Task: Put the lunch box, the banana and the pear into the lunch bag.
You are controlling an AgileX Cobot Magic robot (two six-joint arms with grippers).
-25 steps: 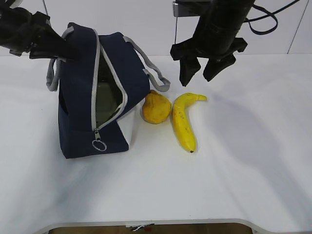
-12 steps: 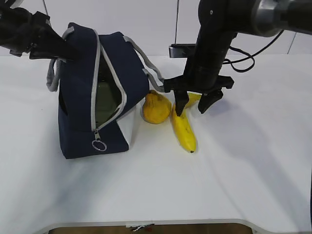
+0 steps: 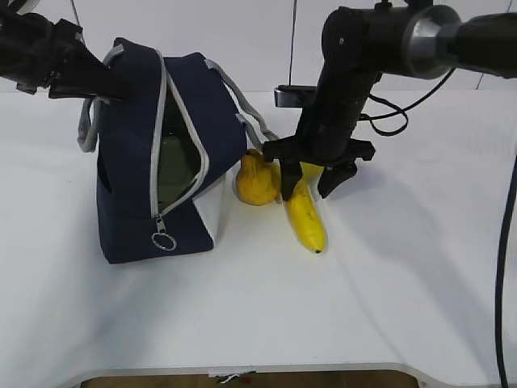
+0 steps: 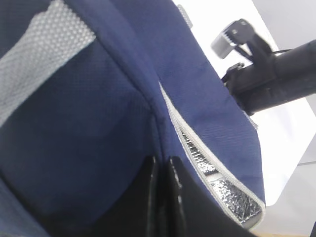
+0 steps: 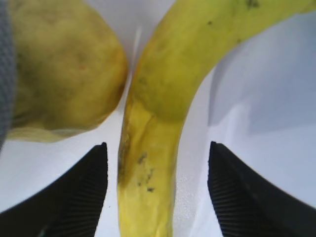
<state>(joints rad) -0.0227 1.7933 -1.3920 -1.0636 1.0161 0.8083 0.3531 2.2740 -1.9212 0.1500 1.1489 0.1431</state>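
The navy lunch bag (image 3: pixel 129 170) stands at the left with its zipper open; in the left wrist view its fabric (image 4: pixel 98 98) fills the frame. My left gripper (image 3: pixel 109 85) is shut on the bag's top edge, its black fingertips (image 4: pixel 162 165) pinching the cloth. A dull green surface (image 3: pixel 174 166) inside the opening looks like the lunch box lid; the rest is hidden. The pear (image 3: pixel 257 182) (image 5: pixel 59 74) rests against the bag. Beside it lies the banana (image 3: pixel 307 218) (image 5: pixel 163 98). My right gripper (image 3: pixel 307 184) (image 5: pixel 157 145) is open, one finger on each side of the banana, not touching it.
The zipper's ring pull (image 3: pixel 164 241) hangs at the bag's front. A grey handle (image 3: pixel 254 121) droops toward the pear, close to my right arm. The white table's front edge (image 3: pixel 242 370) runs along the bottom. Cables trail behind the right arm.
My right gripper has come down from above the fruit and now straddles the banana's upper half, still open. The left gripper and the bag have not moved.
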